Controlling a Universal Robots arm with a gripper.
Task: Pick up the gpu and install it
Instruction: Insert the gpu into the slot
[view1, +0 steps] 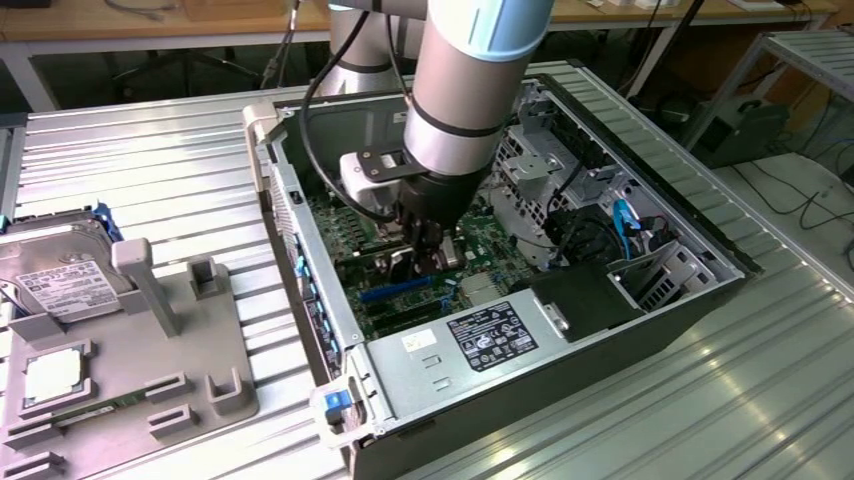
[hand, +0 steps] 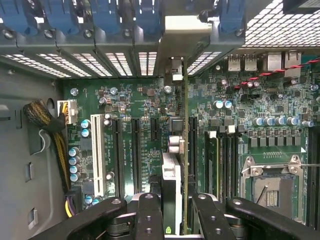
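The gpu (hand: 172, 172) is seen edge-on, standing upright over the green motherboard (hand: 130, 100) among the long black expansion slots. Its silver bracket (hand: 186, 35) reaches the case's rear slot openings. My gripper (hand: 177, 212) is shut on the card, with one black finger (hand: 149, 217) on each side of it. In the exterior view the gripper (view1: 419, 262) reaches down inside the open computer case (view1: 694, 290), with the dark gpu (view1: 398, 264) low over the board near a blue slot (view1: 398, 291). I cannot tell whether the card's edge sits in a slot.
A power supply (view1: 483, 335) fills the case's near end; blue cables (view1: 627, 225) and drive bays lie on the exterior view's right. A grey fixture (view1: 147, 330) on the exterior view's left holds a hard drive (view1: 54, 275) and a processor (view1: 54, 375). A white slot (hand: 96, 155), memory sticks (hand: 212, 160) and the processor socket (hand: 270, 180) flank the card.
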